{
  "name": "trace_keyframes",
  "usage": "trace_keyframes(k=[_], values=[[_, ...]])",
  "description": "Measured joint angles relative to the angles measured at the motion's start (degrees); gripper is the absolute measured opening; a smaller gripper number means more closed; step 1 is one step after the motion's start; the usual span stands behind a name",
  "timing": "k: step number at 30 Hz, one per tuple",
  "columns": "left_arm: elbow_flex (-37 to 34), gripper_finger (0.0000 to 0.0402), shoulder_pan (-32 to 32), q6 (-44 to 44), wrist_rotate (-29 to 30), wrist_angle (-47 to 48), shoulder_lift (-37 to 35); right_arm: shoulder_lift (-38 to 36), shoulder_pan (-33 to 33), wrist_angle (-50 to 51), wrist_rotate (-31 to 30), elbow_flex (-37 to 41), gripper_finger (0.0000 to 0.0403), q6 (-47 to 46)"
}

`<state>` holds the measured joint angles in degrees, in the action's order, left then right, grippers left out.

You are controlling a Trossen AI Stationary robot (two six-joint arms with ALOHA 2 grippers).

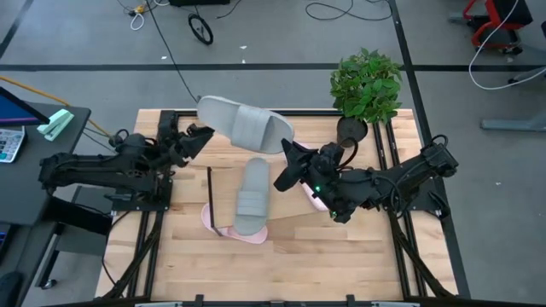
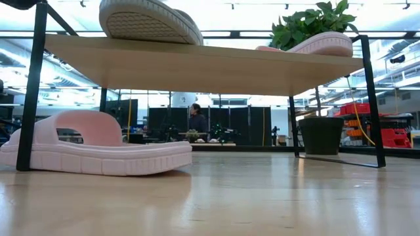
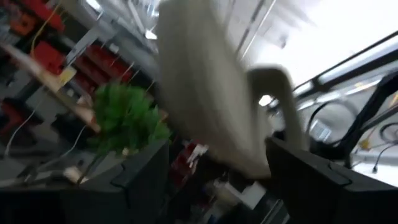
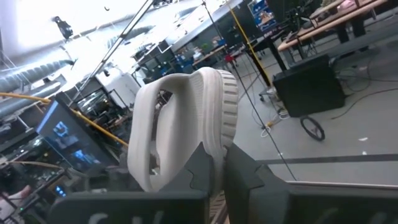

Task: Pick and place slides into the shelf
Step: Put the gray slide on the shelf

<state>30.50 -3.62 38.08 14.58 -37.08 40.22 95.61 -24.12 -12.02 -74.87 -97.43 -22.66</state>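
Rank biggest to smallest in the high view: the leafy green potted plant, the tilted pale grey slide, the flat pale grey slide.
1. leafy green potted plant
2. tilted pale grey slide
3. flat pale grey slide
The tilted one seems nearer the camera, so the slides may match.

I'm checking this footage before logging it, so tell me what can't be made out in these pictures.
- Left wrist view: the far grey slide fills the middle of the picture, so whether the left gripper touches it is unclear.
- Low view: the picture's top edge cuts off a grey slide's top, and both grippers are cut off above.
- High view: the pink slide lies mostly hidden under the shelf.
- Right gripper: how firmly its fingers pinch that grey slide is unclear.
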Motion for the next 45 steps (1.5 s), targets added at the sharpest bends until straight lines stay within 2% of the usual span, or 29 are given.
trace_keyframes(k=[5,12,24,28,31,35,40,42,45], values=[[0.00,0.0274,-0.41,-0.78,-0.65,-6.71,0.29,-0.02,0.02,-0.12,-0.12,0.00,0.0020,0.35],[0.00,0.0272,-0.46,0.11,-0.63,-7.32,0.29,0.30,0.02,0.03,0.81,0.00,0.0020,-1.22],[0.00,0.0229,-0.46,0.36,1.94,-8.61,0.36,0.33,2.49,1.91,9.08,0.00,0.0020,-6.93],[0.00,0.0202,-0.47,-0.60,3.82,-9.98,0.34,0.33,3.54,6.12,14.32,0.00,0.0020,-12.25],[0.00,0.0176,-1.05,-1.45,4.01,-10.38,0.34,0.33,3.72,9.28,14.84,0.00,0.0020,-15.87],[0.00,0.0139,-1.78,-1.24,3.94,-10.93,0.34,0.33,3.79,9.72,15.85,0.00,0.0020,-16.59],[0.00,0.0073,-3.46,-0.97,3.61,-11.20,0.21,0.31,4.20,9.88,20.94,-0.02,0.0021,-16.32],[0.00,0.0056,-4.39,-0.45,2.59,-11.16,0.12,0.28,4.06,10.68,22.24,-0.04,0.0040,-15.78],[-0.01,0.0056,-6.13,1.71,-1.03,-10.27,-0.14,0.06,2.74,11.89,23.69,-0.04,0.0084,-12.16]])
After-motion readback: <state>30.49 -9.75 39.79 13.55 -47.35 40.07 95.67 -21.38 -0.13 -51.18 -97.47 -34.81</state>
